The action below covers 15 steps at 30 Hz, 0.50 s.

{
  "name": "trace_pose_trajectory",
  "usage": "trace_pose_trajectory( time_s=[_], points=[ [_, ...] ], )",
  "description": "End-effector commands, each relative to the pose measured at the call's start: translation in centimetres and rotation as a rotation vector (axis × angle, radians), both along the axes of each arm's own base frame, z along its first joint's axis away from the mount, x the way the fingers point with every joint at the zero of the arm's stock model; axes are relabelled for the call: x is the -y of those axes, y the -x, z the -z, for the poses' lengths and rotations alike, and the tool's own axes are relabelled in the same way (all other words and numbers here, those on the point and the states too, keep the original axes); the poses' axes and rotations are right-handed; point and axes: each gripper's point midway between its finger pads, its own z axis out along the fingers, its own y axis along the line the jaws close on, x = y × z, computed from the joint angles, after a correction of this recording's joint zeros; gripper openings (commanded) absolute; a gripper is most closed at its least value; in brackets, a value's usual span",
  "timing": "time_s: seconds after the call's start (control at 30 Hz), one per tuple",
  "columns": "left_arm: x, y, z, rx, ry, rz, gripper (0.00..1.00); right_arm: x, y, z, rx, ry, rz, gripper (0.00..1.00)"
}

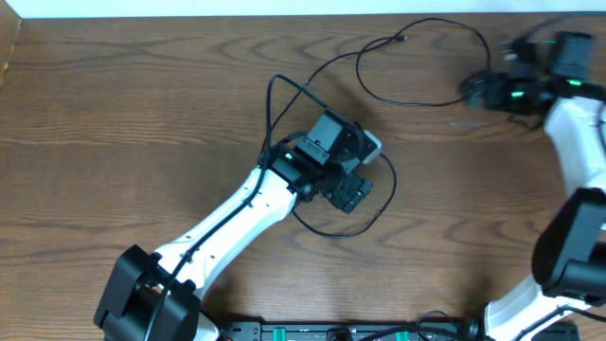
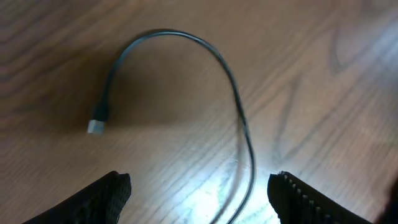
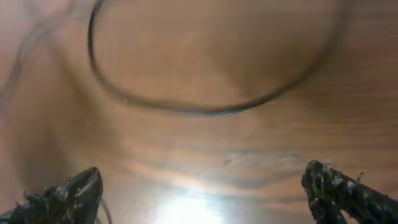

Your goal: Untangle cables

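Wooden worktop (image 1: 114, 114), overhead: brown grain with one thin black cable (image 1: 417, 104) sprawled over it, from a loop at the far right to a second loop in the middle. I can't make out a light-coloured cord from up here.
Overhead, left gripper (image 1: 346, 192): poised over the middle loop, with the cord curling round beneath it. It is too bunched up to read the jaws from above.
Overhead, right gripper (image 1: 476, 90): blurred, at the edge of the far-right loop. I can't tell whether it touches the cord.
Left wrist, cable: a hairpin bend on the wood. A small plug end (image 2: 97, 124) lies free at the left, and the other leg runs down between the fingers (image 2: 115, 193).
Left wrist, grip: the jaws are well apart with nothing in them. The cord lies on the worktop, not pinched.
Right wrist, cable: a soft-focus dark arc lying ahead of the fingers.
Right wrist, grip: the jaws are spread wide and empty.
Step in hand: I'd judge this the approach, with both arms lining up over the cord and nothing lifted.
Next move: probably the right gripper comes in toward the middle loop and closes. A thin cord lying flat on wood calls for fingertips right down at the surface. After that comes a pull away from the other loop, without dragging the plug into a crossing.
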Motion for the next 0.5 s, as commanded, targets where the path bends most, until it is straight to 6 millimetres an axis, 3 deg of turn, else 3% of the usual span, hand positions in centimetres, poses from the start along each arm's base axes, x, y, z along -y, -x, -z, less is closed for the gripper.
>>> trace_pose_trajectory(
  time_s=[0.0,0.07,0.2,0.27,0.47],
  points=[
    [-2.2,-3.7,-1.0,-0.058,0.088,-0.298,0.76,-4.4,1.4,2.0,-0.040,0.190,-0.257,0.99],
    [-4.4,-5.8,-1.3,-0.113,0.146,-0.490,0.76,-6.8,2.5,2.8,-0.069,0.205,-0.353,0.99],
    [-8.6,-8.2,-1.8,-0.228,0.257,-0.714,0.76,-11.2,4.6,4.0,-0.121,0.172,-0.484,0.99],
    [-10.2,-8.8,-2.0,-0.263,0.295,-0.746,0.73,-13.3,6.0,5.1,-0.161,0.153,-0.540,0.92],
    [-13.5,-8.5,-0.8,-0.234,0.190,-0.746,0.73,-15.4,9.2,10.0,-0.261,0.176,-0.615,0.79]
  ],
)
